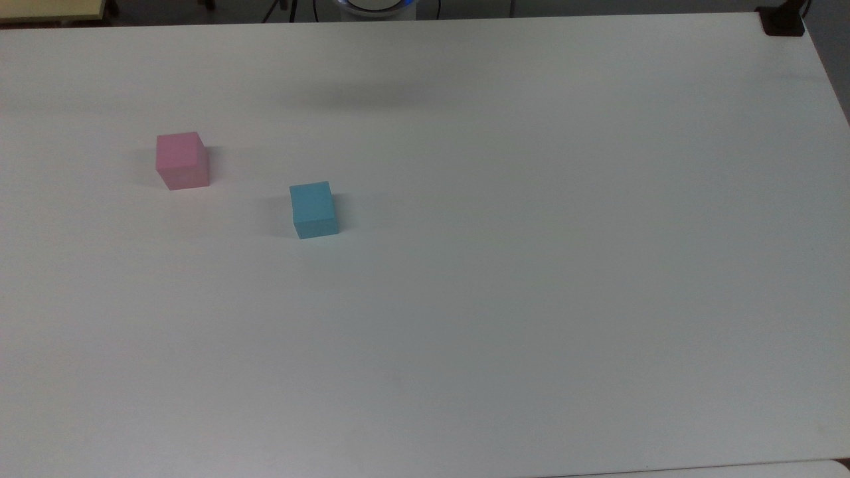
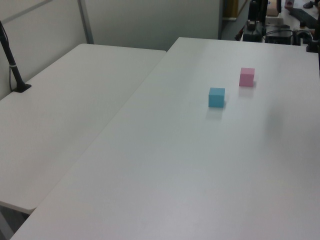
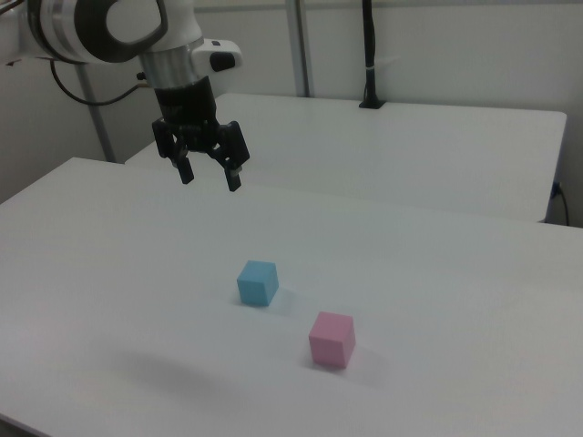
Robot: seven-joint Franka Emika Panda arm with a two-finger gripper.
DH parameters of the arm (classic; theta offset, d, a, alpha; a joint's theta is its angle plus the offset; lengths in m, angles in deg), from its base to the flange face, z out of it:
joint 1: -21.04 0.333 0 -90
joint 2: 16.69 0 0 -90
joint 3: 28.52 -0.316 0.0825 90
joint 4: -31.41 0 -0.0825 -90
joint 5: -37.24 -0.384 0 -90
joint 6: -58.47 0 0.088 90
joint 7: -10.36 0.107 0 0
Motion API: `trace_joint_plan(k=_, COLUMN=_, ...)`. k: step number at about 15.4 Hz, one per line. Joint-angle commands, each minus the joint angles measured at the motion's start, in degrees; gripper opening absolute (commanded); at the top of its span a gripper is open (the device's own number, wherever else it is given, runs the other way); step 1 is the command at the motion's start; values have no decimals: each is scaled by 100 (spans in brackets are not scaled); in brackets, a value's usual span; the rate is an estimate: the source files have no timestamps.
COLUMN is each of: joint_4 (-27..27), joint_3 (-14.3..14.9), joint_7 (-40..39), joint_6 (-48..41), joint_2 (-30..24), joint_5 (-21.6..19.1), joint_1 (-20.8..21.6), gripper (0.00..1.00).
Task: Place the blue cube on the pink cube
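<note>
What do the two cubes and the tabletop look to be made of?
The blue cube and the pink cube: matte, evenly coloured, with no glare and slightly soft edges, so possibly foam or painted wood; the look leaves it open. The table: smooth white surface with a faint sheen, probably laminate or plastic.

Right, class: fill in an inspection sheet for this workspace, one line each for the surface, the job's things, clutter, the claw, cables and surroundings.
Surface: white table, bare apart from two cubes.
Job's things: blue cube and pink cube each rest flat on the table, apart, not stacked; pink lies toward the top view's left of blue.
Clutter: nothing seen.
Claw: claw hangs open in the air, above the table and short of the blue cube in the right view, holding nothing.
Cables: a black cable runs up from a second table.
Surroundings: second white table alongside; pale wall panels behind.
</note>
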Motion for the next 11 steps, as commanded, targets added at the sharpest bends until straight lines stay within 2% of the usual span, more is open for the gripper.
trace_joint_plan(k=1, joint_4=-72, joint_3=-73, joint_7=-134, joint_6=-82, joint_2=81, joint_5=4, joint_1=21, gripper=100)
trace_joint_plan(k=11, joint_4=-72, joint_3=-73, joint_7=-55, joint_6=-65, joint_2=152, joint_5=-5, joint_1=82, gripper=100)
